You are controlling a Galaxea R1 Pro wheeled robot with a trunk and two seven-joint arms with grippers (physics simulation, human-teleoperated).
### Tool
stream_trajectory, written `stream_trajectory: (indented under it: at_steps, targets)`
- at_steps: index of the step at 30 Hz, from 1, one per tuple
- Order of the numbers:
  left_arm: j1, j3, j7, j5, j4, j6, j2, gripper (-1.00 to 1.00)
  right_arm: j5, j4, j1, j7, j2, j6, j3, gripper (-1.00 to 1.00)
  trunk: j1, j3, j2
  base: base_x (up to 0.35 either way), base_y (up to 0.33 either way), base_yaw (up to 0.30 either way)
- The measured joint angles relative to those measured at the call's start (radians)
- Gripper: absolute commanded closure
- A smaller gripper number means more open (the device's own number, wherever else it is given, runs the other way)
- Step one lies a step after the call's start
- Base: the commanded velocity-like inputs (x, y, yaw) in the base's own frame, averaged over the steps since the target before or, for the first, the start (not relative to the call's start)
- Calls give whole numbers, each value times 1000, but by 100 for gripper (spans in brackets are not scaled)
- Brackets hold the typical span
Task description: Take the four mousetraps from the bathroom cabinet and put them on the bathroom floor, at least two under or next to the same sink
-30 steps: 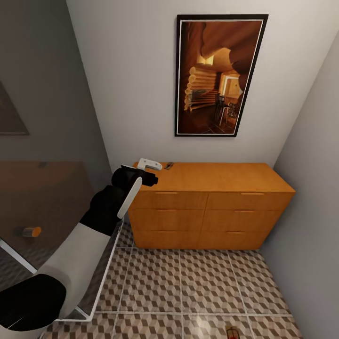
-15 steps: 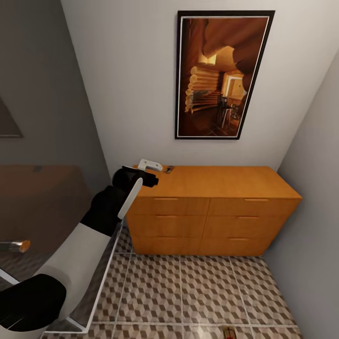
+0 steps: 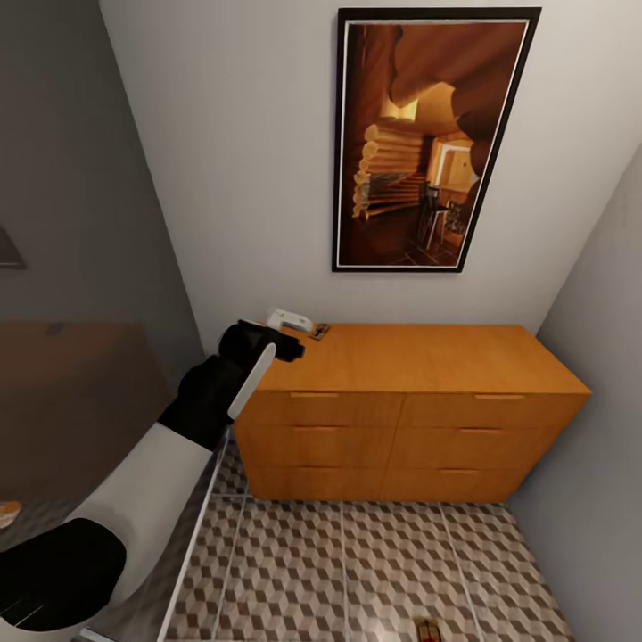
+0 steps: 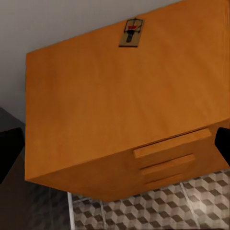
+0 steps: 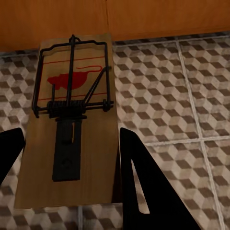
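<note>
Gripping a mousetrap (image 5: 72, 127), the right tool (image 5: 72, 163) hung above the floor (image 5: 163, 96). The left tool (image 3: 290, 323) hovered over the cabinet (image 3: 419, 357) at ten o'clock near another trap (image 4: 131, 33); its grip was unclear.

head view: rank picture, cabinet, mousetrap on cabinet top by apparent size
1. cabinet, the largest.
2. picture, smaller, its whole frame just below the view's top edge.
3. mousetrap, a tiny dark slab at the cabinet's back corner, just beyond the left tool.
</note>
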Motion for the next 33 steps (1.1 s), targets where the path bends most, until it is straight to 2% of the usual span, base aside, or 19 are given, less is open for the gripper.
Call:
stream_trajectory:
  at_steps: [5,8,24,33]
  targets:
    - [1,-13,-102,0,31,-3,0,-100,0,0,0,0,1,0,0,100,0,0,0,162,0,0]
    - [0,-15,-129,-1,39,-5,0,-100,0,0,0,0,1,0,0,100,0,0,0,114,0,0]
    - [1,-16,-149,1,48,-5,3,-100,0,0,0,0,2,0,0,100,0,0,0,18,0,0]
    - [1,-16,-149,0,85,-7,3,-100,1,0,0,1,2,0,0,100,0,0,0,166,0,0]
